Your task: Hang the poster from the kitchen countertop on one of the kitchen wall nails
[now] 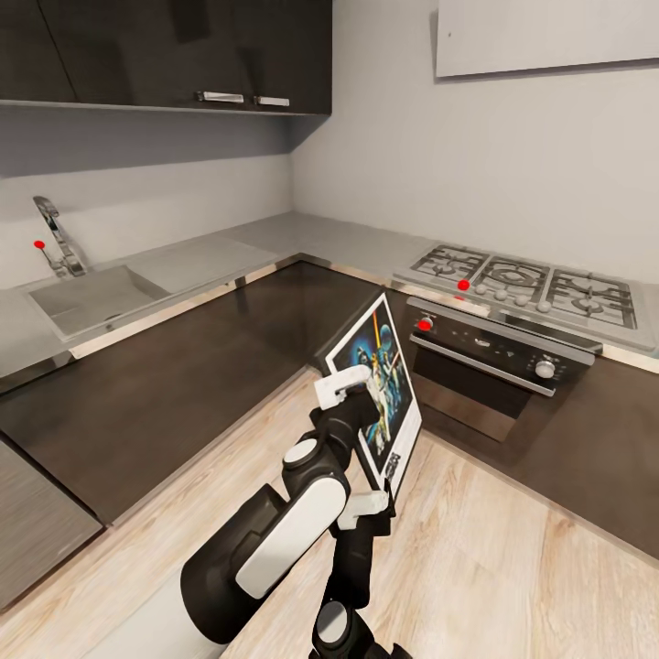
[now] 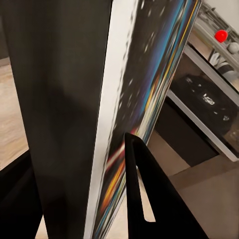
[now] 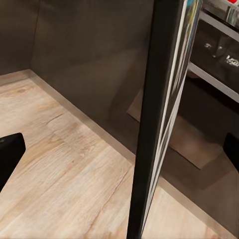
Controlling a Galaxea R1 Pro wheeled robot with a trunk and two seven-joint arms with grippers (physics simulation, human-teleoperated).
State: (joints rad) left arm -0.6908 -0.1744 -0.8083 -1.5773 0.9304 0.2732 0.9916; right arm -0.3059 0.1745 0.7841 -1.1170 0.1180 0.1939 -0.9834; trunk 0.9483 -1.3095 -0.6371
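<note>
The poster [image 1: 389, 366] hangs upright in the air before the dark lower cabinets, its picture side visible to my head camera. My left gripper [image 1: 352, 389] is shut on its upper near edge. In the left wrist view one finger [image 2: 144, 194] presses on the poster's [image 2: 149, 74] colourful face. My right gripper [image 1: 373, 505] sits at the lower edge. In the right wrist view it [image 3: 122, 149] stands open, with the poster's black frame edge [image 3: 164, 99] between the wide-apart fingers. The kitchen countertop [image 1: 320, 238] runs in an L behind. A tiny dark dot [image 1: 448, 35], possibly a wall nail, marks the pale panel above the hob.
A sink [image 1: 91, 297] with a tap is set in the counter at the left. A gas hob [image 1: 522, 279] and an oven [image 1: 485, 366] stand at the right. Dark upper cabinets [image 1: 183, 55] hang at the top left. Wooden floor [image 1: 513, 567] spreads below.
</note>
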